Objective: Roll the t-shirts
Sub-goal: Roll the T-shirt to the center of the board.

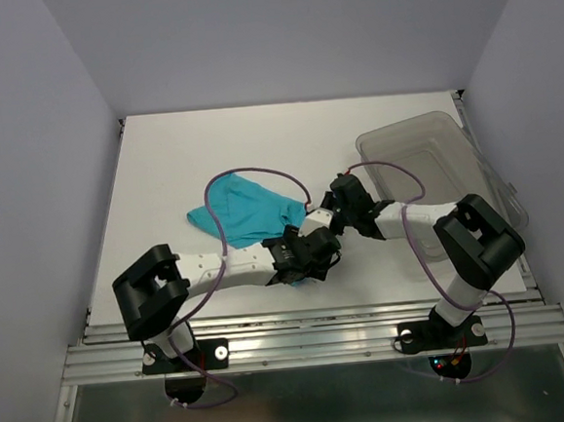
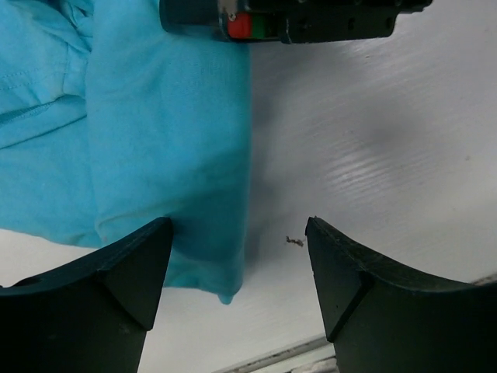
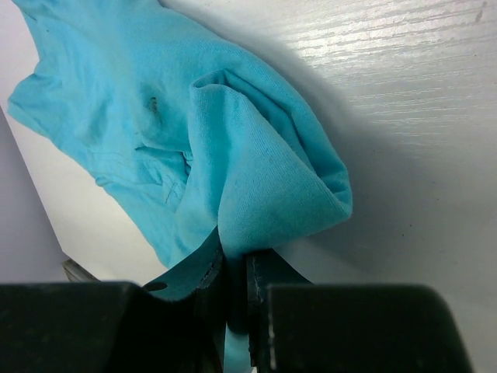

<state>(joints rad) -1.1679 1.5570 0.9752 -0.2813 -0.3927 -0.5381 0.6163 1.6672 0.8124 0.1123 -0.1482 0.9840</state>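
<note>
A teal t-shirt [image 1: 245,210] lies crumpled on the white table left of centre, also filling the left of the left wrist view [image 2: 155,132] and most of the right wrist view [image 3: 155,124]. My right gripper [image 3: 237,268] is shut on a fold of the t-shirt at its right edge; in the top view it [image 1: 323,208] sits at the cloth's right corner. My left gripper [image 2: 239,260] is open just over the table, one finger [image 2: 116,287] by the cloth's hem, nothing between the fingers but the hem's tip. In the top view it [image 1: 305,253] is below the shirt.
A clear grey-tinted plastic bin [image 1: 442,164] stands at the back right of the table, behind the right arm. The table's front metal rail [image 1: 310,316] runs just below both grippers. Purple cables loop over the shirt and the right arm.
</note>
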